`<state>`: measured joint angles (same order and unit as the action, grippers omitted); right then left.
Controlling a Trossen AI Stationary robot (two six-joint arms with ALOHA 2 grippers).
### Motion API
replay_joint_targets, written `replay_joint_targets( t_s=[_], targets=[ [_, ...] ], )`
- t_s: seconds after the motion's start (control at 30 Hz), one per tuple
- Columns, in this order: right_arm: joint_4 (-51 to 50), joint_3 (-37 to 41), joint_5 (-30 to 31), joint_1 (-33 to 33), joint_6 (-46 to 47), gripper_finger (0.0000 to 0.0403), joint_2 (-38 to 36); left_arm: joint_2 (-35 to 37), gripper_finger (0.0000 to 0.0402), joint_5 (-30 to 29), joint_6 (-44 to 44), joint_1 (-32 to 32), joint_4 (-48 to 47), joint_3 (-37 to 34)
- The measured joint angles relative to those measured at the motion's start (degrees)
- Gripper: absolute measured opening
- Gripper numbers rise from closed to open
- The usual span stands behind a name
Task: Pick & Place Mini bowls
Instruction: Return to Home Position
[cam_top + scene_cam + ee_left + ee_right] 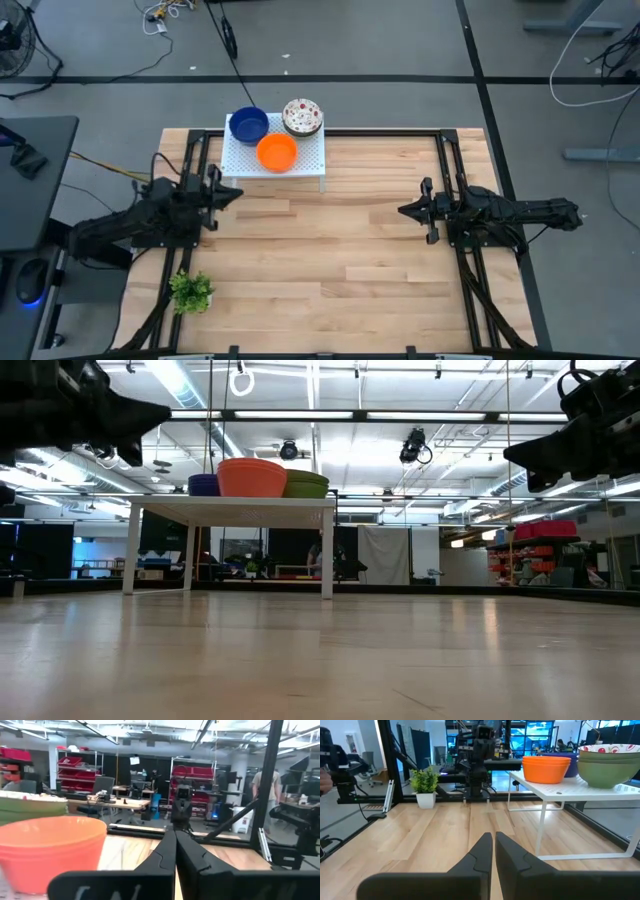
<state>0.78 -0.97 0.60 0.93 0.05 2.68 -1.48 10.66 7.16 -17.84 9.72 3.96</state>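
The mini bowls sit on top of a white perforated rack (300, 170) at the table's far side: a blue stack (248, 125), an orange stack (277, 152) and a speckled white stack (302, 117) whose outsides are green (610, 767). The low view shows orange (252, 477) between blue (204, 484) and green (305, 484). My left gripper (238, 193) hovers shut just in front of the rack's left end, with the orange bowl (50, 850) close beside it. My right gripper (402, 210) hovers shut over the table's right half, pointing left, well clear of the rack (580, 792).
A small green plant (191, 291) in a white pot stands near the table's near left corner and also shows in the right wrist view (425, 785). Black frame rails (450, 180) run along both sides of the table. Bare wooden tabletop (340, 260) lies between the arms.
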Motion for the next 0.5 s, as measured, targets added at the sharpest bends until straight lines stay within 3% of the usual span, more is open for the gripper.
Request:
replay_joint_targets(
  t_s=[0.27, 0.5],
  targets=[
    [0.0, 0.0, 0.0, 0.0, 0.0, 0.0027, 0.0, -0.4, 0.0002, -10.1, -3.3, 9.9, 2.1, -3.4],
    [0.0, 0.0, 0.0, 0.0, 0.0, 0.0027, 0.0, -0.4, 0.0002, -21.8, -6.5, 16.9, -6.1, -3.4]
  ],
)
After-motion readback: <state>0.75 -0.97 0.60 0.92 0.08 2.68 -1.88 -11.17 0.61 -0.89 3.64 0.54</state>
